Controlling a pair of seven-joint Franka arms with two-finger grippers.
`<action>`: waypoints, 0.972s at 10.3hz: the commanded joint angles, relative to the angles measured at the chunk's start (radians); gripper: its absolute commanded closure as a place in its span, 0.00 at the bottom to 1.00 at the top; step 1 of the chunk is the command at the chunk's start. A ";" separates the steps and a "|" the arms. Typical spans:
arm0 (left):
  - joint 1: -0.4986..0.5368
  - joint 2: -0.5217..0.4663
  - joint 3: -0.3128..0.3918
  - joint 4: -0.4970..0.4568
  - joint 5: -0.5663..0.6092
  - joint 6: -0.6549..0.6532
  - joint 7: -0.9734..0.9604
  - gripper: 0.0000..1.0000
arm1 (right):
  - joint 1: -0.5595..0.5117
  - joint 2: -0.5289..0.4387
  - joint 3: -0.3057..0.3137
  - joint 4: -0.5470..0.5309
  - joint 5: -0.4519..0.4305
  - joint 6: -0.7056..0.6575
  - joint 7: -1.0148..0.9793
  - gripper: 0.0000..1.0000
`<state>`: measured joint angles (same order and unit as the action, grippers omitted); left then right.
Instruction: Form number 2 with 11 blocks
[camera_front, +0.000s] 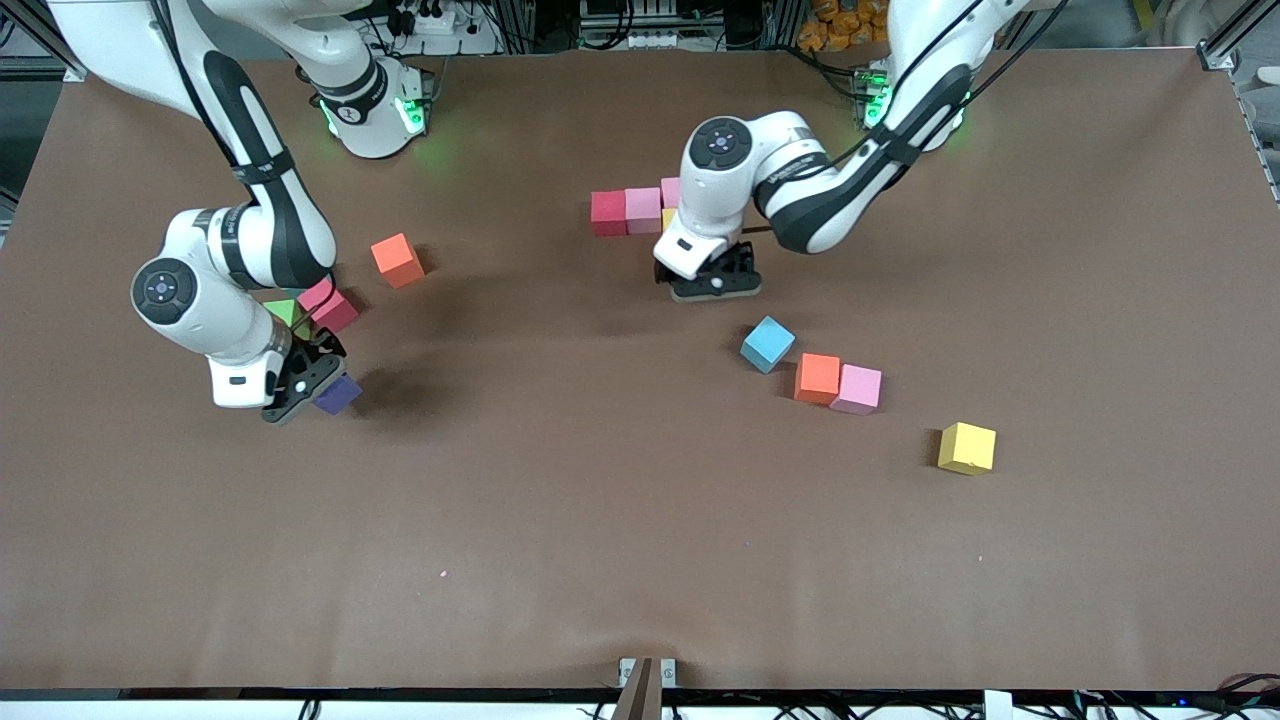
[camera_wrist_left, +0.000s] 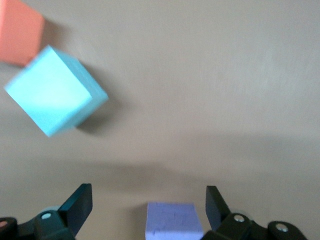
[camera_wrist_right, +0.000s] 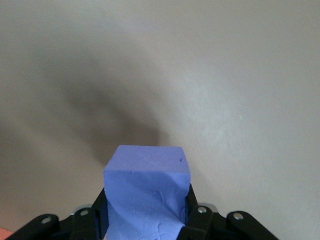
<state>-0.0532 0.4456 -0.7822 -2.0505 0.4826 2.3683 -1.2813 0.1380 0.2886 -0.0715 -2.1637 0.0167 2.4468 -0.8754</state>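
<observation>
The right gripper (camera_front: 305, 385) clamps 1 purple block (camera_wrist_right: 146, 192) above the table (camera_front: 560, 500) at 9 o'clock. The left gripper (camera_front: 712, 285), jaws spread wide and empty, hangs over another purple block (camera_wrist_left: 174, 220) at the row of blocks (camera_front: 640, 210) at 12 o'clock.

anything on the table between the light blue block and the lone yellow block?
Yes: the orange block and pink block, touching side by side, sit between the light blue block and yellow block. Front view shows it.

— Can you read any writing, label or number from where you are?
— No. I can make out no legible text, brand or sign on anything here.
</observation>
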 joint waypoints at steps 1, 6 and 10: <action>0.071 -0.002 -0.005 0.045 -0.021 -0.037 -0.024 0.00 | 0.066 -0.016 0.013 0.011 0.006 -0.006 -0.112 0.94; 0.159 0.070 0.058 0.056 -0.036 -0.037 -0.093 0.00 | 0.358 -0.016 0.012 0.007 -0.046 -0.003 -0.132 0.94; 0.158 0.087 0.058 0.044 -0.033 -0.038 -0.196 0.00 | 0.592 -0.005 0.012 0.010 -0.046 0.000 -0.110 0.94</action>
<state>0.1060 0.5414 -0.7192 -2.0065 0.4656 2.3449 -1.4591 0.6663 0.2892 -0.0495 -2.1483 -0.0134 2.4494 -0.9915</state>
